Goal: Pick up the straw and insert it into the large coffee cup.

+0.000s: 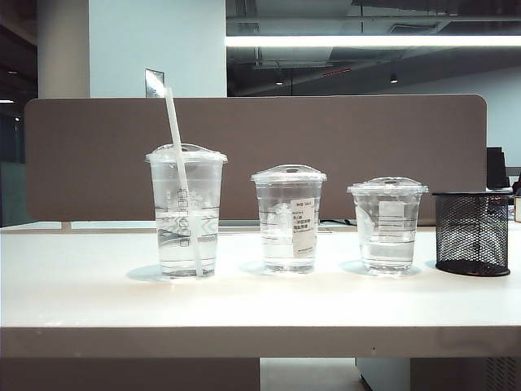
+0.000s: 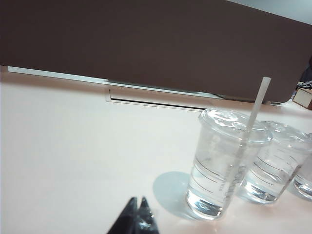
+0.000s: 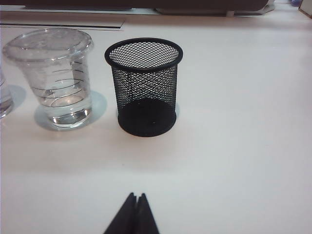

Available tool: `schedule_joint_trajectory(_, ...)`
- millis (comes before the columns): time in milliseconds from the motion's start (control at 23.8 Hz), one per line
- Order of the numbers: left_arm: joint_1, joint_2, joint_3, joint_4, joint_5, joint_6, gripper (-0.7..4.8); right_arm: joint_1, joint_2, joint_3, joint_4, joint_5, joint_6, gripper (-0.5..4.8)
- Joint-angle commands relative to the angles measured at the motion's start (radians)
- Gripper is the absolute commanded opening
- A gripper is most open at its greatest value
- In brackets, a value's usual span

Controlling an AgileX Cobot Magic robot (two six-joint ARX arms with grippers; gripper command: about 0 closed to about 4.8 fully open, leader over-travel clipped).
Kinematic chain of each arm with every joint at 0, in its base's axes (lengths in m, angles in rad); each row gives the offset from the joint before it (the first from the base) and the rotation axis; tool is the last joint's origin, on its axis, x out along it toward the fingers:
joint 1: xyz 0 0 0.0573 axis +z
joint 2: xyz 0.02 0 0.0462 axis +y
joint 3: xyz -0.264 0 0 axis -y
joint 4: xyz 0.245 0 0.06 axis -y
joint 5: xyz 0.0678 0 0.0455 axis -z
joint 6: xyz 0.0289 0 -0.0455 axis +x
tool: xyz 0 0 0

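The white straw (image 1: 181,175) stands slanted inside the large coffee cup (image 1: 186,210), its top leaning left above the domed lid. From the left wrist view, the straw (image 2: 257,106) pokes through the lid of the large coffee cup (image 2: 223,168). My left gripper (image 2: 137,200) is shut and empty, well above the table in front of that cup and apart from it. My right gripper (image 3: 136,195) is also shut and empty, hanging over bare table in front of the mesh holder. Neither gripper shows in the exterior view.
A medium clear cup with a white label (image 1: 288,217) and the shortest clear cup (image 1: 387,225) stand to the right of the large one. A black mesh pen holder (image 1: 472,232) sits at the far right, empty (image 3: 145,87). A brown partition (image 1: 326,147) backs the table.
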Motion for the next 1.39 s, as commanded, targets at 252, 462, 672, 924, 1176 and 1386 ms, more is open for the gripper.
schedule_joint_trajectory(252, 0.000, 0.000, 0.003, 0.013, 0.005, 0.004, -0.04, 0.005, -0.001, -0.023, 0.054, 0.001, 0.003, -0.05)
schedule_joint_trajectory(462, 0.000, 0.000, 0.003, -0.013, 0.005, 0.004, -0.04, 0.005, -0.001, -0.022, 0.050, 0.001, 0.003, -0.05)
schedule_joint_trajectory(672, 0.001, 0.000, 0.004, -0.137, 0.003, 0.004, -0.04, 0.007, -0.001, -0.022, 0.044, -0.002, 0.003, -0.05)
schedule_joint_trajectory(924, 0.002, 0.001, 0.004, -0.236, -0.004, 0.004, -0.04, 0.006, -0.001, -0.022, 0.041, -0.001, 0.003, -0.05)
schedule_joint_trajectory(1176, 0.001, 0.001, 0.004, -0.233, 0.000, 0.004, -0.04, 0.006, -0.001, -0.022, 0.043, -0.001, 0.003, -0.05)
schedule_joint_trajectory(1386, 0.018, 0.001, 0.004, -0.233, 0.004, 0.005, -0.04, 0.006, -0.001, -0.022, 0.043, -0.001, 0.003, -0.05)
